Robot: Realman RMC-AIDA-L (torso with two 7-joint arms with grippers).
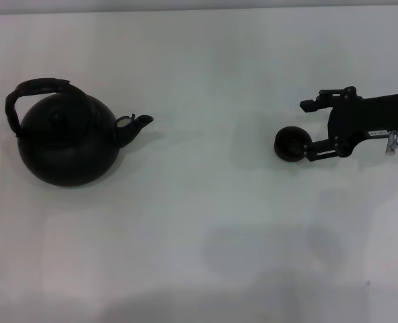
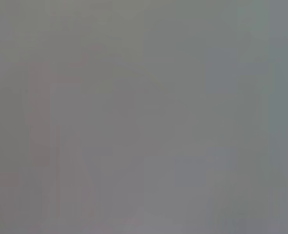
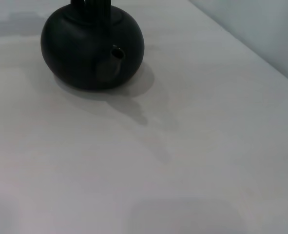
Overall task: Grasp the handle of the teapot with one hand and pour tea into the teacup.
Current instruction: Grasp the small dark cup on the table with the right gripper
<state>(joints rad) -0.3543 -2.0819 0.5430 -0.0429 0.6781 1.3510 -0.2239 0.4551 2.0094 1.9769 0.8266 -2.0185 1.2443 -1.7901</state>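
White tabletop (image 1: 205, 222) fills the head view, bare apart from two dark things and one arm. At the left of the frame sits the teapot (image 1: 67, 138), upright, its spout (image 1: 135, 126) pointing toward the centre. The handle (image 1: 30, 91) arches over its upper left side with nothing holding it. At the right of the frame, well apart from the pot, stands the teacup (image 1: 291, 144).

From the right edge reaches the right gripper (image 1: 309, 126). Its fingers stand wide apart: one lies above the cup, clear of it, while the other touches or nearly touches the cup's right side; I cannot tell which. It holds nothing. The right wrist view looks across the table at the pot, spout facing the camera, and shows no fingers and no cup.

No sign of the left gripper appears in the head view, and the left wrist view is a flat grey blank.

Judging from this, the task is at its start. The handle is not yet grasped, the pot is not lifted, and pouring has not begun. Grasp, carry across and tilt all remain.
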